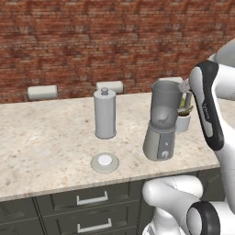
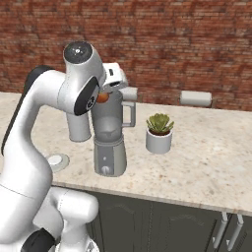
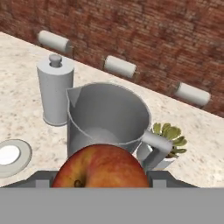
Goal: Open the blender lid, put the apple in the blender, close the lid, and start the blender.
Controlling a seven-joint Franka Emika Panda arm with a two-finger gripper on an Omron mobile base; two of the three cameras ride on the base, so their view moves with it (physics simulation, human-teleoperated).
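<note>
Gripper (image 3: 103, 186) is clamped on the small round red apple (image 3: 101, 168), held above the open mouth of the grey blender (image 1: 161, 121) with translucent handled jar on the speckled stone counter (image 1: 46, 147). Flat round grey blender lid (image 1: 105, 162) with white centre cap lies on that counter, left of the blender base.

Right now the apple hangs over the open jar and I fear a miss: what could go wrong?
The apple, held in the tool, sits near the blender jar's near rim; released here it might clip the rim and roll off the counter. The blender lid lies close to the counter's front edge, so a bump could knock it off.
</note>
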